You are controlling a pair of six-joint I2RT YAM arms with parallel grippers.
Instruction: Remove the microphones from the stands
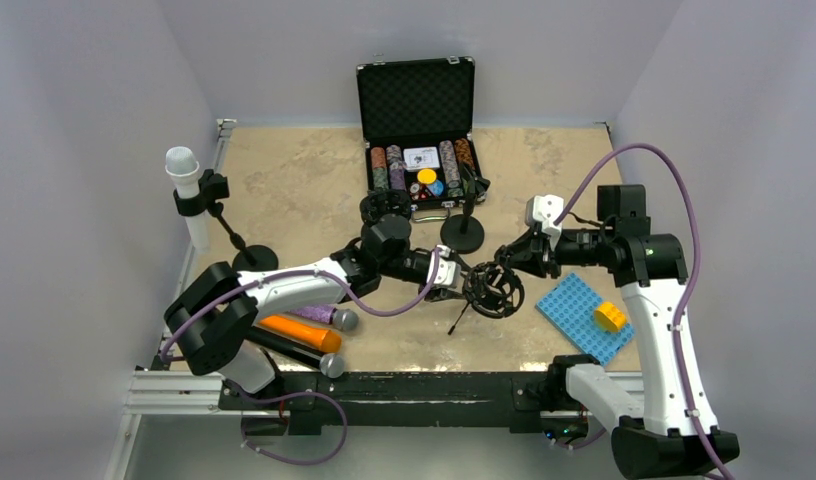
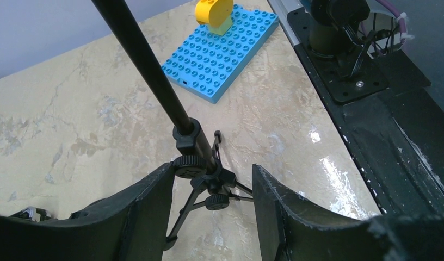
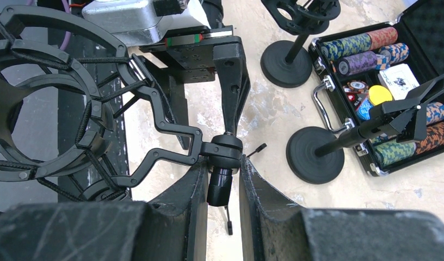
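Observation:
A white microphone (image 1: 187, 190) stands in a clip stand (image 1: 252, 257) at the far left, away from both grippers. An empty black shock mount (image 1: 494, 288) on a small tripod stand (image 2: 201, 168) is at the table's middle. My right gripper (image 1: 506, 262) is shut on the mount's swivel joint (image 3: 225, 149), with the ring (image 3: 45, 103) to its left. My left gripper (image 2: 211, 185) is open, its fingers either side of the tripod hub, the left finger (image 2: 149, 201) close to the knob. The stand's pole (image 2: 149, 70) runs up and away.
Orange (image 1: 299, 332), purple (image 1: 324, 315) and black (image 1: 296, 352) microphones lie near the left arm's base. Two round-base stands (image 1: 462, 232) (image 1: 384, 210) stand before an open poker chip case (image 1: 419, 130). A blue baseplate (image 1: 584, 315) with a yellow brick (image 1: 611, 316) lies at the right.

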